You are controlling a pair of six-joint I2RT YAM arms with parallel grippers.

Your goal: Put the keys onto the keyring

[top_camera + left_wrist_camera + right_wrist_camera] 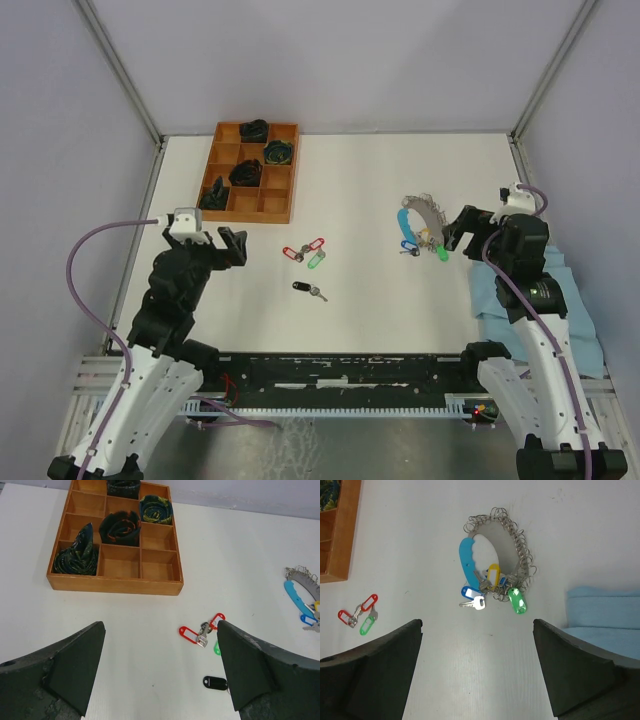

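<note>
Mid-desk in the top view: three loose keys (308, 252) (two red tags, one green) lie bunched and touching. The black-tag key (308, 289) sits apart at their 6 o'clock. The keyring (418, 215) lies flat on the desk (380, 170) at 3 o'clock from the bunch, with its blue sleeve (466, 562) on its 9 o'clock side. A few tagged keys (517, 600) hang at its 6 o'clock.

Left tool (160, 675): fingers spread wide, nothing between them, at 9 o'clock of the bunch. Right tool (477, 670): same, spread and empty, near the keyring's 3 o'clock.

Risks, my read:
- Keys lie flat on the desk, so a pinch may skate off the metal. The tag looks like the better grab.
- The bunch looks tangled, so lifting one key may drag all three.
- The keyring is floppy and unanchored, so any push will likely slide it or fold it. One tool probably has to pin it.
- The blue cloth (605, 615) lies under the right arm at 4 o'clock and could snag.
</note>
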